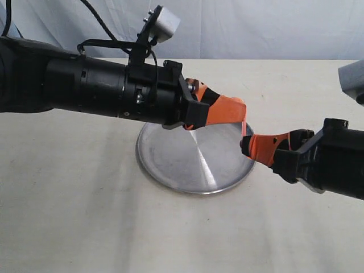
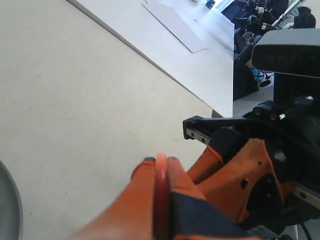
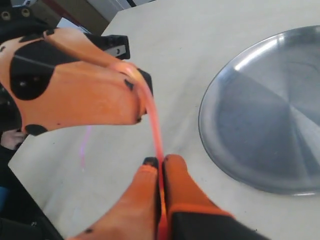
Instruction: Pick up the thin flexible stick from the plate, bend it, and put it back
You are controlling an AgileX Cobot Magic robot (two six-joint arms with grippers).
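**Exterior view.** The left claw [image 1: 242, 109] reaches in from the upper left of the frame. The right claw [image 1: 245, 145] enters from the lower right edge. Their orange tips come close together right of centre, at the upper right edge of the plate [image 1: 170, 170]. The stick [image 1: 244, 126] shows as a short, nearly upright red-orange line between the two tips. Its upper end is at the left claw and its lower end at the right claw. It is held off the plate, which lies flat on the pale surface [image 1: 79, 222].

**Left wrist view.** The left claw's fingers [image 2: 145, 175] are pressed together on the stick. The stick appears only as a thin red edge in the seam between them. The right claw faces it close by.

**Right wrist view.** The right claw is narrow, its fingers [image 3: 177, 175] clamped on the stick's other end. From that seam the stick rises in a gentle curve to the tip of the left claw, where it bends over the finger's edge. The plate lies just beside the two claws.
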